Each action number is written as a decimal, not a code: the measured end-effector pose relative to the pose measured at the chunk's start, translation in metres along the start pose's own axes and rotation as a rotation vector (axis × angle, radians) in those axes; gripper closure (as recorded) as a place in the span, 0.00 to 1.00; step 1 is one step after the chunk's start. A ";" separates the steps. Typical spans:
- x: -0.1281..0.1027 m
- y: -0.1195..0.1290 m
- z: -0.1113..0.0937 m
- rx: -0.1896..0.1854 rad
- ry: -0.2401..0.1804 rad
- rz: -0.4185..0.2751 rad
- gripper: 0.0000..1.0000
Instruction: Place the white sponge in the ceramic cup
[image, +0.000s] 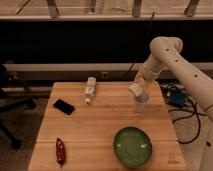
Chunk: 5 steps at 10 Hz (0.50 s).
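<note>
The ceramic cup (140, 104), a small pale tumbler, stands upright near the right edge of the wooden table (95, 131). My gripper (138, 86) hangs at the end of the white arm, just above the cup's rim and slightly to its left. It is shut on the white sponge (134, 91), a small cream-white block held right over the cup's left rim. The sponge's lower edge is close to the rim; I cannot tell whether they touch.
A wide green bowl (132, 146) sits at the front right. A white bottle-like object (90, 89) lies at the back centre, a black slab (63, 106) at the left, and a red pepper (60, 150) at the front left. An office chair (9, 102) stands to the left; cables and a blue item (176, 98) are to the right.
</note>
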 end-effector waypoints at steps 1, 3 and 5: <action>0.000 0.001 0.000 -0.002 0.001 0.000 1.00; 0.000 0.006 0.005 -0.021 0.004 -0.004 0.98; 0.003 0.017 0.009 -0.043 0.006 0.007 0.80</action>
